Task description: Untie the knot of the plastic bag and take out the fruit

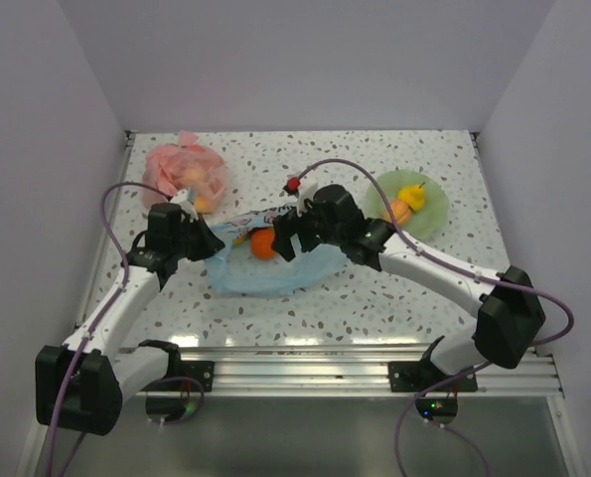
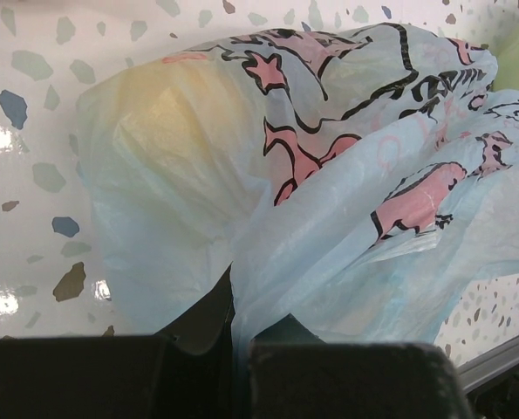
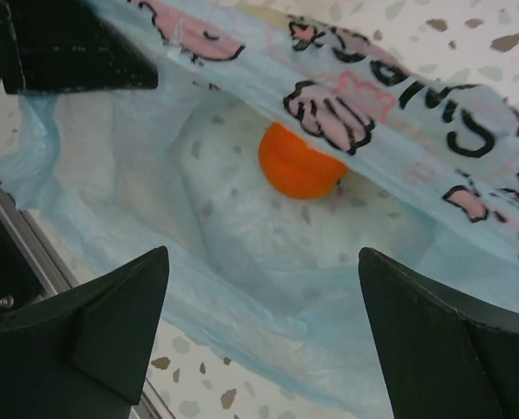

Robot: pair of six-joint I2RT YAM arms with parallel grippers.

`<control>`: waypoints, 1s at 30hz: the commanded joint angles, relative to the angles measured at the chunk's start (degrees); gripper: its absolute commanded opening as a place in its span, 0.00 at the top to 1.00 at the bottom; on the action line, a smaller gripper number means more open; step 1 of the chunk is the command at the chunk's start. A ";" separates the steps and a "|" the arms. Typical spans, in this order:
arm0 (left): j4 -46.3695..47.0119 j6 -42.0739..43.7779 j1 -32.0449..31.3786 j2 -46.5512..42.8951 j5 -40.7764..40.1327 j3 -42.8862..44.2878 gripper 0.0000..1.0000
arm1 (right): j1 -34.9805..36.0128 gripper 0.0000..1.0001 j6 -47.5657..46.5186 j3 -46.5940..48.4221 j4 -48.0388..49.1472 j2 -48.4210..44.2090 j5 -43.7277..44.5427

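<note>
Fruit (image 3: 301, 161), orange, upper centre of right wrist view, straight ahead of wide-open right gripper (image 3: 263, 262); left gripper (image 2: 240, 353) pinches plastic bag (image 2: 346, 262).

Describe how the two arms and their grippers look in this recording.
Both arms have white link shells and black joint housings: left arm, right arm. A thin purple cable loops along each. The left gripper and right gripper are black; the right's fingers are matte, wedge-shaped.
</note>
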 commanded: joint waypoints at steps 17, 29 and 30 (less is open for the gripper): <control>0.73 -0.42 -1.00 0.57 0.53 2.39 0.99 | 3.00 0.01 8.79 0.81 23.16 21.90 6.53; 1.00 -1.38 -4.34 1.81 -0.35 2.92 0.99 | 3.09 0.24 10.02 5.92 25.71 29.57 9.08; 0.91 -1.30 -4.34 1.81 -0.53 2.83 0.99 | 3.09 0.28 9.85 5.83 25.36 29.39 8.99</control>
